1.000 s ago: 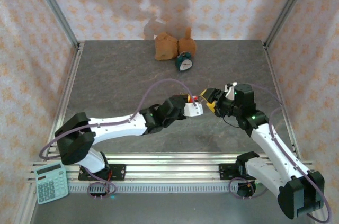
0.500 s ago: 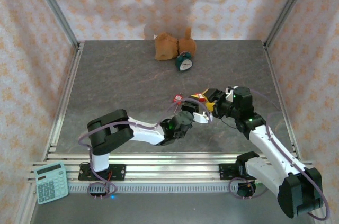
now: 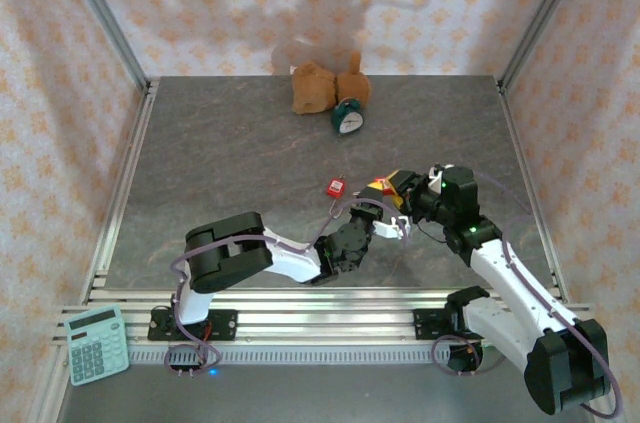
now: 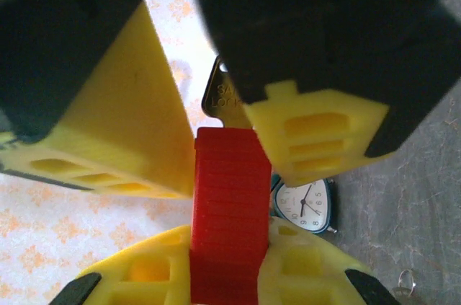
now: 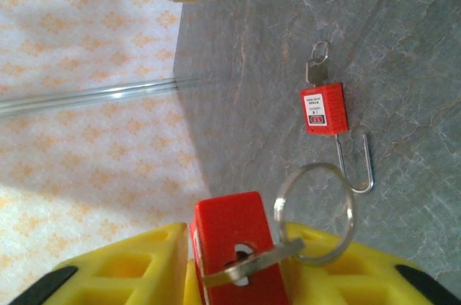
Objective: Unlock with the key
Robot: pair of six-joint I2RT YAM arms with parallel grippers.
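**Left gripper** (image 4: 229, 251): clenched on the body of the held padlock (image 4: 227, 197), which is red, with its keyhole end turned toward your other arm.

**Right gripper** (image 4: 234, 175): the jaws stand either side of the key (image 5: 252, 265), which already sits in the keyhole. They have not yet bitten on its head, so treat the pinch as not yet made.

**Key ring** (image 5: 276, 213): hangs loose off the key head and lies against one of the right fingers (image 5: 346, 276).

**Around them:** both grippers meet above the table (image 3: 220, 163), right of centre. The second padlock (image 5: 324, 108) lies flat nearby on the left arm's side with its own key in it; leave it. The alarm clock (image 3: 346, 119) and plush toy (image 3: 315, 88) are well away, at the back.

**Risks, as I read them:**
- If you turn before the pinch is firm, the pads skate round the thin head and the lock won't open
- The left grip is narrow, so a twist may spin the whole body in the pads instead of the cylinder
- If your wrist is off the key's line, side load may bend the key or drag it out, and it would drop
- The loose ring may slip under a pad and spoil the grip
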